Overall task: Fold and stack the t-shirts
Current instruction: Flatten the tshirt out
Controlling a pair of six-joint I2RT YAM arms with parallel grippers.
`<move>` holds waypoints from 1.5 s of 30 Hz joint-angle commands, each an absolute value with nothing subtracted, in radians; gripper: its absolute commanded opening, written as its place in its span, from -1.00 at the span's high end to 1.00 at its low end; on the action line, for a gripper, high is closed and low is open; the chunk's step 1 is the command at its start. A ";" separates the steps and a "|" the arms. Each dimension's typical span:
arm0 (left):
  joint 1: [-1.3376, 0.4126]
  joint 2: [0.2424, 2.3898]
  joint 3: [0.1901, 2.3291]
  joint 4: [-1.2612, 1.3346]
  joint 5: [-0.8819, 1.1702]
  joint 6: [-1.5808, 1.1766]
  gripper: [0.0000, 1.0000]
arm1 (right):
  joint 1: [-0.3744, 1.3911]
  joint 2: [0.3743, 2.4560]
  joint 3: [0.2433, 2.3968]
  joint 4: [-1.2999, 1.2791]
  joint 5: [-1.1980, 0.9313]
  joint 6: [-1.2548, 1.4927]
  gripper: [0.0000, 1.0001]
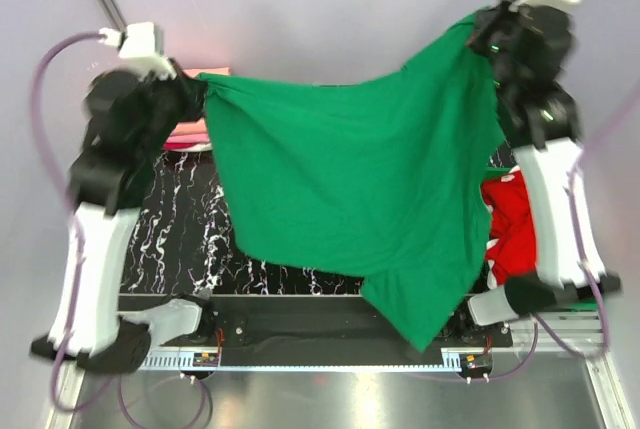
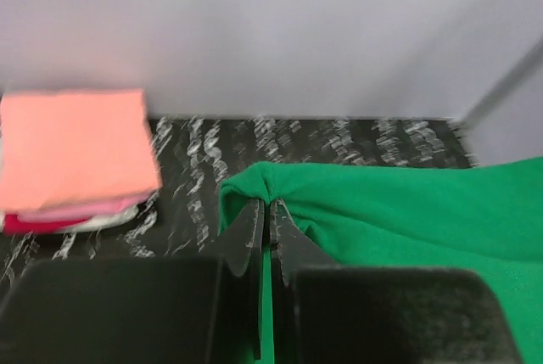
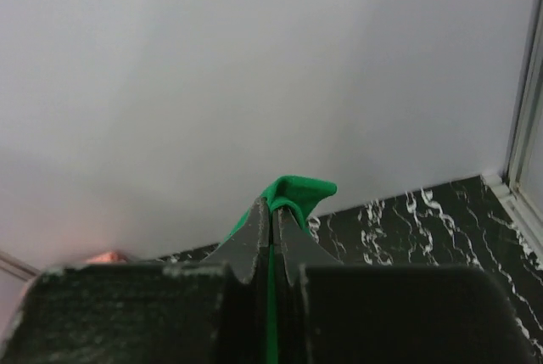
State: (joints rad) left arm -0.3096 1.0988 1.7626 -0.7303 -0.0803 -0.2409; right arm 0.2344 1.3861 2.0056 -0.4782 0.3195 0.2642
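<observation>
- The green t-shirt (image 1: pixel 350 189) hangs spread in the air across the middle of the top view. It is stretched between the two arms, with its upper edge running from the upper left to the upper right of the frame.
- Its lower part droops to a point at the lower right of centre, near the arm bases.
- The left claw (image 1: pixel 200 84) is pinched tight on the shirt's upper left corner. The left wrist view shows the two fingers pressed together with a fold of green cloth bunched around their tips.
- The right claw (image 1: pixel 480 34) is clamped on the upper right corner, which sits higher in the frame than the left one. In the right wrist view a small loop of green cloth sticks up just past the closed fingertips.
- A folded stack (image 2: pixel 72 156) lies at the left of the left wrist view, with a salmon-peach shirt on top. Thin edges of pink, pale and red cloth show beneath it. In the top view only its edge shows, beside the left arm.
- A red t-shirt (image 1: pixel 510 224) lies crumpled at the right of the top view. It is partly covered by the green shirt and the right arm.
- Everything rests over a black surface (image 1: pixel 180 229) veined with white.
- A plain pale wall (image 3: pixel 254 58) rises behind it.
</observation>
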 commanded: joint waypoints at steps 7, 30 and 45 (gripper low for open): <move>-0.046 1.515 1.485 -0.635 0.248 -0.319 -0.81 | 0.067 1.721 1.832 -0.497 0.195 0.453 -0.99; -0.098 1.566 1.040 -0.442 0.195 -0.456 -0.97 | 0.253 1.900 1.445 -0.514 -0.086 0.574 -0.99; -0.115 2.104 1.558 -0.604 0.149 -0.491 -0.96 | 0.157 2.500 2.113 -0.779 -0.041 0.577 -0.99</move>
